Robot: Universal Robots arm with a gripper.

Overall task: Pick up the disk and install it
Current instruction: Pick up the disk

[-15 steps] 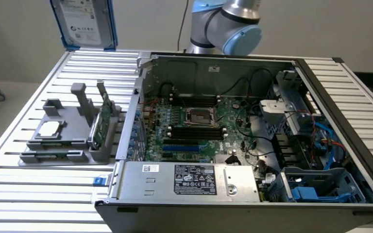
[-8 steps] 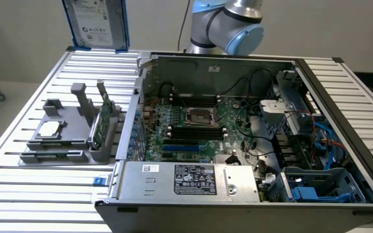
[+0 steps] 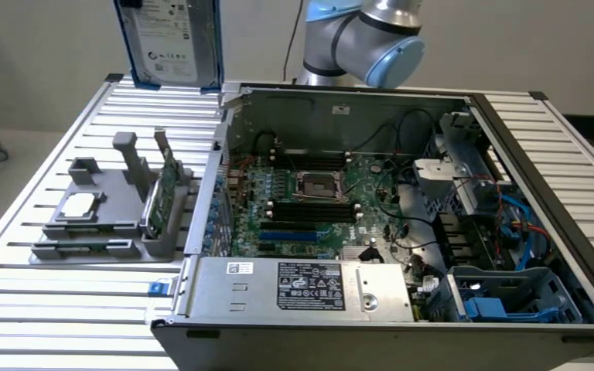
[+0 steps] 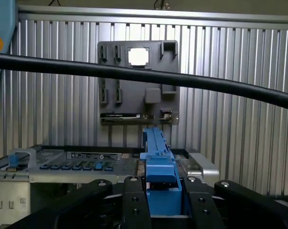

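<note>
Black gripper point(image 4: 164, 202) pinches the disk point(image 3: 176, 39) by its blue frame. The disk hangs up in the air, standing upright, over the surface point(image 3: 90, 309) just beside the open computer case point(image 3: 308, 344).

The ribbed, silver aluminium worktop point(image 3: 59, 309) carries two things. A grey moulded plastic parts holder point(image 3: 121, 232) sits toward the exterior view's left. Just beside it, to the right, stands an open dark-grey metal computer case point(image 3: 380, 344), which reaches the near edge.
</note>
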